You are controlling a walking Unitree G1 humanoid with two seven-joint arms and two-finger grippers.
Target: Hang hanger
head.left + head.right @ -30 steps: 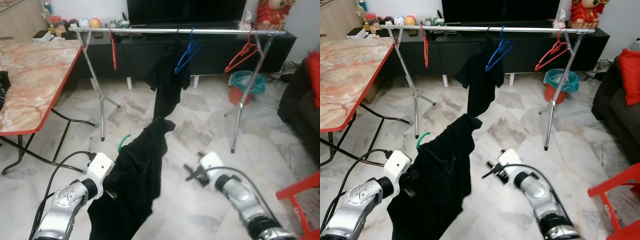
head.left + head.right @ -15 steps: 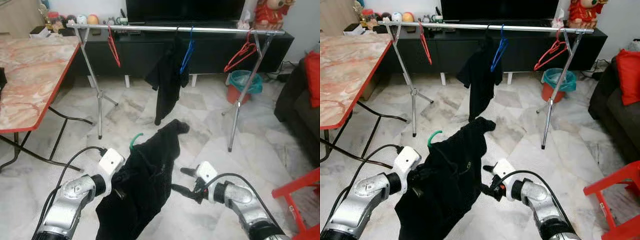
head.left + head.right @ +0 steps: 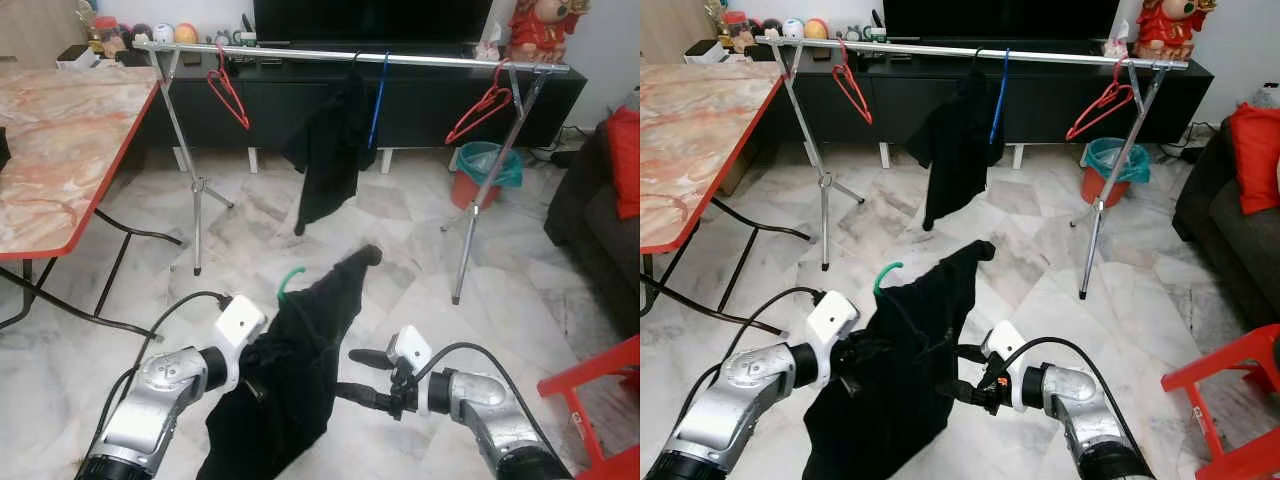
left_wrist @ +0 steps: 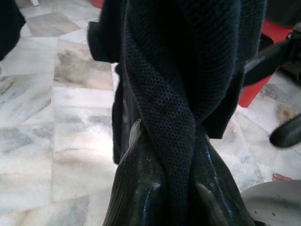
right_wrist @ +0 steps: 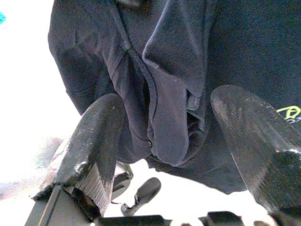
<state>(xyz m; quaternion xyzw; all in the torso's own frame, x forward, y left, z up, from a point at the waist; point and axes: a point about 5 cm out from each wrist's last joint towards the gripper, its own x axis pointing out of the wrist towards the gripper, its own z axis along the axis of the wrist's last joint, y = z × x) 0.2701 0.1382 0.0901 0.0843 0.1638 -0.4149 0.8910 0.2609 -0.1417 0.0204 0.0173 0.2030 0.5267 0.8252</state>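
Observation:
A black garment [image 3: 305, 360] hangs on a green hanger whose hook [image 3: 291, 277] sticks up at its top. My left gripper [image 4: 164, 193] is shut on a twisted fold of that garment, low in front of me. Just to the garment's right, my right gripper [image 3: 347, 374] is open, its fingers [image 5: 96, 141] spread either side of a hanging fold without closing on it. The silver clothes rail [image 3: 350, 57] stands farther ahead. It carries a red hanger [image 3: 232, 95], a black shirt [image 3: 325, 160], a blue hanger [image 3: 377, 95] and another red hanger [image 3: 480, 105].
A marble-topped table with a red edge [image 3: 60, 150] stands on the left. A teal and red bin [image 3: 487, 170] sits by the rail's right leg. A dark sofa [image 3: 600, 220] and a red chair [image 3: 600, 390] are on the right. Marble floor lies between me and the rail.
The view has shifted. My right gripper has swung left to the garment's edge, fingers open around a fold. My left arm has carried the garment slightly right and forward.

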